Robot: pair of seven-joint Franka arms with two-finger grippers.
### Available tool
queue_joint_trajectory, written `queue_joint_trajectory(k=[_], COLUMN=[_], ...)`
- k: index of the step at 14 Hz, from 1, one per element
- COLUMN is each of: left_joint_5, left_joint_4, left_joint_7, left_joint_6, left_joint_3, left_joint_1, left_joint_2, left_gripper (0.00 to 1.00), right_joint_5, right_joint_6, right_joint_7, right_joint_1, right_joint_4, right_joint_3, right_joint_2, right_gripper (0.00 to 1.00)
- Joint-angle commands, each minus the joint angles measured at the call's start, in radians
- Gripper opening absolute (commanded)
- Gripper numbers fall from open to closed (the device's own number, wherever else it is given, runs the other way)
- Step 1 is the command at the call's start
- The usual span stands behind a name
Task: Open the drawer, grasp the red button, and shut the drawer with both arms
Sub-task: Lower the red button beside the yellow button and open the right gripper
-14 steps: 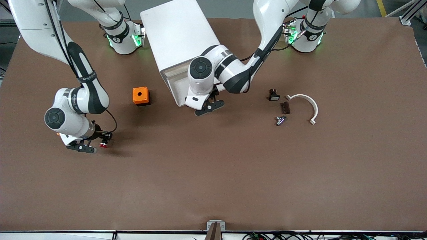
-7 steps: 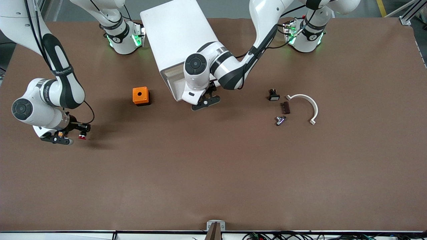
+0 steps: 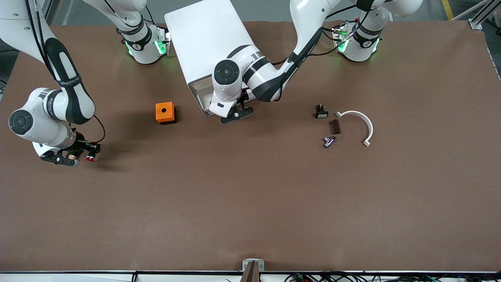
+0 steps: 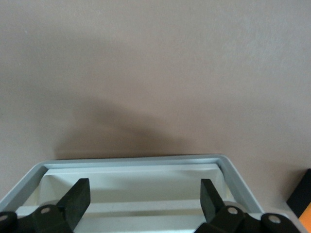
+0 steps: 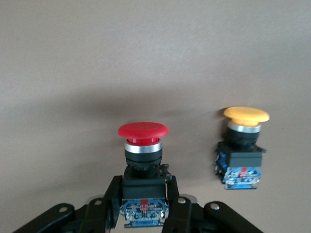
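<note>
Near the right arm's end of the brown desk (image 3: 250, 203), the right hand (image 5: 144, 206) stood clamped on the black-and-blue body of the small push button with the round red cap (image 5: 143, 160), held just above the desk surface with the cap pointing away from the wrist. A like button with an orange-yellow cap (image 5: 243, 145) sat on the desk close beside it. The red-capped button looked light, rigid and hard-shelled; its squared body offered flat faces for the fingers, while the domed cap seemed a smooth, slippery hold, so the grip low on the body appeared the sound one.

Farther from the front camera, an orange box with a hole (image 3: 164, 112) rested on the desk. Beside it, the left hand (image 3: 236, 114), fingers (image 4: 77, 199) spread wide and holding nothing, hung at the front lip of the white drawer (image 4: 131, 167), still partly open in the white cabinet (image 3: 207, 43) by the desk's edge along the robots' bases.
</note>
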Motion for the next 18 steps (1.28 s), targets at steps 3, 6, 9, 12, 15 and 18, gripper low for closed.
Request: queue_joint_trajectory(k=[3,6,9,12,15,18], left_joint_5=[-0.046,-0.081,-0.092,-0.092,-0.093,-0.144], left_joint_4=[-0.026,-0.027,-0.027,-0.027,-0.027,-0.04], left_joint_7=[-0.003,-0.003,-0.003,-0.005,-0.005,-0.005], left_joint_6=[-0.001,-0.001,-0.001,0.001,-0.001,-0.001], left_joint_3=[0.0,-0.008,-0.014,-0.014,-0.016,-0.016], left_joint_1=[-0.028,-0.035,-0.036,-0.036,-0.036,-0.035], left_joint_2=[-0.006,-0.006,-0.006,-0.006,-0.006,-0.006], left_gripper=[1.0,1.0,1.0,1.0,1.0,1.0], right_joint_5=[-0.021,-0.021,-0.021,-0.021,-0.021,-0.019], right_joint_6=[0.083,0.083,0.088,0.097,0.097,0.103], right_joint_7=[-0.021,-0.021,-0.02,-0.02,-0.017,-0.008], right_joint_1=[-0.037,-0.037,-0.037,-0.036,-0.033,-0.027], right_joint_4=[-0.054,-0.054,-0.054,-0.052,-0.052,-0.052], right_joint_3=[0.016,0.017,0.017,0.017,0.019,0.019], right_joint_2=[-0.015,-0.01,-0.006,0.0,0.003,0.007], right_gripper=[0.0,0.0,0.0,0.0,0.0,0.0])
